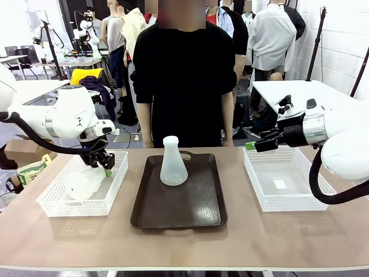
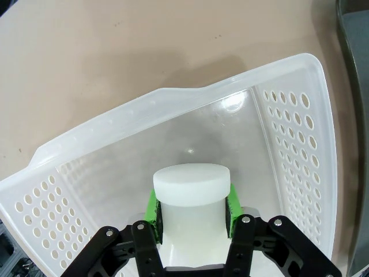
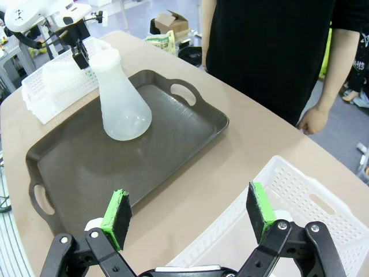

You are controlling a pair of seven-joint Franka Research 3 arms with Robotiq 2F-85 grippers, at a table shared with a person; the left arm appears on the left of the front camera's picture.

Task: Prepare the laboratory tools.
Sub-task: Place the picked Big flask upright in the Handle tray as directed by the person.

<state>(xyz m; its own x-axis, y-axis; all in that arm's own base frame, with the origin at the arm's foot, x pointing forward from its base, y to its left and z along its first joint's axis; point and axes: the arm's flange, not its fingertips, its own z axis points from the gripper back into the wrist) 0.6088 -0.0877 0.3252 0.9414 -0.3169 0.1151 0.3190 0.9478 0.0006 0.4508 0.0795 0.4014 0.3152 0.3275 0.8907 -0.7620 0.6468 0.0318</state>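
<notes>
One frosted white flask [image 1: 173, 162] [image 3: 122, 95] stands upright on the far part of the dark brown tray [image 1: 193, 205] [image 3: 86, 167]. A second flask [image 1: 85, 183] [image 2: 191, 186] lies tilted inside the left white basket [image 1: 55, 205] [image 2: 288, 133]. My left gripper [image 1: 102, 165] [image 2: 191, 209] is shut on this flask's neck, green pads pressed to both sides just under the rim. My right gripper [image 1: 251, 145] [image 3: 190, 210] hovers open with nothing between its pads, over the far left corner of the right basket [image 1: 311, 199] [image 3: 300, 196].
A person in black stands at the far edge behind the tray, one hand [image 3: 314, 120] hanging near the table. The right basket holds only a small white label. Bare tabletop runs along the near edge in front of the baskets and tray.
</notes>
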